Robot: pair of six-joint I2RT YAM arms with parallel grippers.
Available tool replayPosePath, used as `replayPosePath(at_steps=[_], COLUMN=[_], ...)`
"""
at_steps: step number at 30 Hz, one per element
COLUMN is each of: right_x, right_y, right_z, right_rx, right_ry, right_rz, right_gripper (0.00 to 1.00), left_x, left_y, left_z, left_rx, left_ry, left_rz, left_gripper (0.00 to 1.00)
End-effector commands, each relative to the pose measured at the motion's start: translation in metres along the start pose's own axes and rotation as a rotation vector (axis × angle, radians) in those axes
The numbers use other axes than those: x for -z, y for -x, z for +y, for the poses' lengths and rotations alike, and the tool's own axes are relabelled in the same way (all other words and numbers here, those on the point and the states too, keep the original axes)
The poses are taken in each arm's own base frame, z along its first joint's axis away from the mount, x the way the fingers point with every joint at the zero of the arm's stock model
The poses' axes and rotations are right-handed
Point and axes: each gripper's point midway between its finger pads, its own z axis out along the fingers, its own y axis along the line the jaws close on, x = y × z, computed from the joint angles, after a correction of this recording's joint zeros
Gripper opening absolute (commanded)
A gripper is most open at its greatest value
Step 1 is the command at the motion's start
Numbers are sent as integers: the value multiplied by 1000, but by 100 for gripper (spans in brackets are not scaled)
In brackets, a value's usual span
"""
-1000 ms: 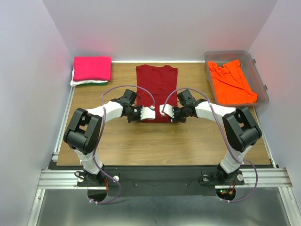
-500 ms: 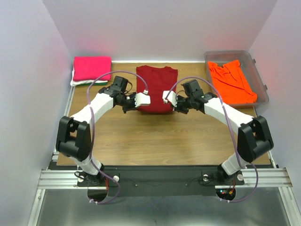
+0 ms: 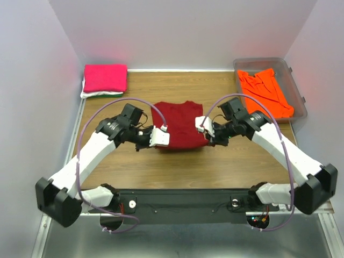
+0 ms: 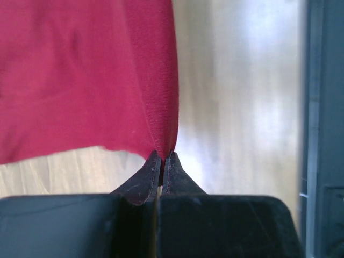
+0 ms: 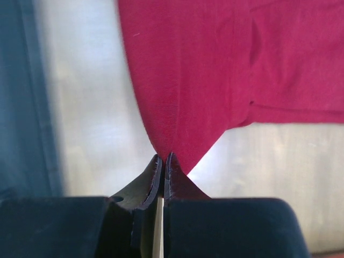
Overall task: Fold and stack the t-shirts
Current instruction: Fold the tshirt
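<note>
While your left gripper (image 4: 162, 157) and right gripper (image 5: 163, 159) pinched its near corners, the dark red t-shirt (image 3: 180, 119) lay between them, extending away.

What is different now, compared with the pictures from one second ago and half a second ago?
The left gripper and right gripper, each shut on a corner of the dark red shirt, pulled it toward the arm bases. The shirt now lies nearer and looks shorter. The pink stack and the orange shirt in the tub stayed put.
</note>
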Motion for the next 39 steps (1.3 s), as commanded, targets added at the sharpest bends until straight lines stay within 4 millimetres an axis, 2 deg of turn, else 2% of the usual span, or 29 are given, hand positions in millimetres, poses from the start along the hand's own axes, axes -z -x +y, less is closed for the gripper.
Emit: replayPosePath(at_steps=[1,2,4,9,10,11,12,13,15,16,17,18,19,20,21,22,23,24,25,29,31,32,33,36,37,38,39], right_x=[28,34,40,22,24,17,23,18,17,17,17,14,1,-3,-3,-19,-25,-27,-42,-67,-80,-84,-86,-80,-76,-69,-60], right_y=[-3,1,8,2,7,7,15,8,11,6,6,2,-11,-15,-11,-28,-33,-35,-48,-68,-82,-84,-87,-80,-78,-69,-63], right_z=[55,55,50,20,7,-3,-21,-25,-50,-61,-73,-81,-92,-101,-115,-125,-132,-145,-149,-164,-172,-179,-186,-215,-222,-232,-242], right_rx=[-25,-22,-15,5,8,2,1,-18,9,5,36,34,3,-2,12,-29,-30,-35,-54,-85,-108,-119,-135,-185,-205,-240,-251], right_ry=[120,100,79,93,72,90,57,69,54,43,34,34,58,64,47,79,83,75,104,122,121,93,68,-38,-71,-108,-150], right_rz=[5,-5,-7,65,54,49,29,38,29,35,34,41,61,64,49,66,68,59,72,83,92,86,95,54,42,20,-4], right_gripper=[1,1,1,1,1,1,1,1,1,1,1,1,1,0,1,1,1,1,1,1,1,10,19,27,35,44,84], left_x=[26,32,36,28,30,30,40,34,38,45,36,33,33,20,14,9,-7,-12,-25,-48,-51,-60,-61,-60,-56,-45,-39], left_y=[12,14,17,17,16,19,23,19,12,17,5,3,3,-9,-15,-21,-36,-42,-51,-70,-72,-78,-79,-82,-90,-86,-82], left_z=[-43,-48,-45,-27,-18,-3,16,15,42,57,65,73,86,94,100,110,118,123,139,176,194,198,204,210,217,222,224], left_rx=[54,60,81,134,151,146,152,154,181,171,213,224,202,232,242,248,281,302,333,364,366,377,408,449,470,479,518], left_ry=[-80,-82,-62,-92,-76,-67,-25,-58,-56,-36,-77,-80,-66,-94,-104,-99,-130,-137,-130,-97,-67,-70,-54,-33,4,39,55], left_rz=[-39,-45,-38,-11,-19,-29,-52,-45,-44,-50,-33,-31,-34,-20,-14,-3,9,1,-1,-6,-7,-8,-13,-50,-64,-83,-109], left_gripper=[0,0,0,0,0,0,0,0,0,0,0,0,0,0,0,0,0,0,0,0,3,18,21,25,27,29,37])
